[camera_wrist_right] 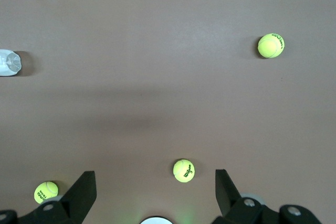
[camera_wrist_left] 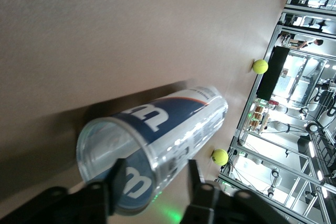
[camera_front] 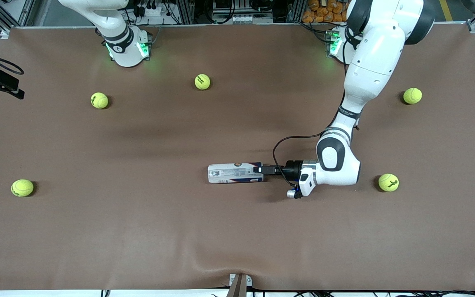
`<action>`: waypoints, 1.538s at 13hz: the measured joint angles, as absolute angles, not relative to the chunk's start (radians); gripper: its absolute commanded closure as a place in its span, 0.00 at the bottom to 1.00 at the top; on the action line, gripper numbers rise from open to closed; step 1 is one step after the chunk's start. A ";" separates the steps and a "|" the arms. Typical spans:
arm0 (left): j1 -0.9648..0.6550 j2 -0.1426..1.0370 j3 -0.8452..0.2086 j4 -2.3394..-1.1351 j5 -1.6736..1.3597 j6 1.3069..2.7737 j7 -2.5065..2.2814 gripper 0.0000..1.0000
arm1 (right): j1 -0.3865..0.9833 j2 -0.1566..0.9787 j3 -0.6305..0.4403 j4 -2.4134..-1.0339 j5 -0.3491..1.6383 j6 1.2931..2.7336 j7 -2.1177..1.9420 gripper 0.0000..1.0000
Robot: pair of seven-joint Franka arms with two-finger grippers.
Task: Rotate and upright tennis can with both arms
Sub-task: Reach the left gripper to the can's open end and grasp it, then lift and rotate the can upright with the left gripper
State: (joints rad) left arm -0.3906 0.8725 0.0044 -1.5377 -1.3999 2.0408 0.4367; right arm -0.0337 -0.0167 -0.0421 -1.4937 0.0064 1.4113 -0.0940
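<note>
I see the can (camera_front: 235,173) lying on its side on the brown table (camera_front: 138,231), near the middle, its length running along the table toward each arm's end. My left hand (camera_front: 261,169) is low at the can's end that faces the left arm's side. In the left wrist view its fingers (camera_wrist_left: 118,178) straddle the rim of the can's open mouth (camera_wrist_left: 116,169), one inside and one outside, closing on the wall. My right hand (camera_wrist_right: 155,192) waits high over the table, fingers spread wide with nothing between them. Five balls lie scattered; one (camera_front: 388,182) sits near the left arm's elbow
</note>
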 measured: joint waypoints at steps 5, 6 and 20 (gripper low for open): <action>-0.391 0.874 0.005 -1.530 -1.400 2.041 0.437 1.00 | -0.033 -0.013 -0.041 -1.494 0.007 1.411 -0.094 0.00; -0.392 0.874 0.004 -1.530 -1.400 2.041 0.437 1.00 | -0.033 -0.012 -0.041 -1.494 0.007 1.411 -0.094 0.00; -0.508 0.841 0.028 -1.326 -1.083 2.049 -0.082 1.00 | -0.033 -0.010 -0.039 -1.494 0.007 1.424 -0.094 0.00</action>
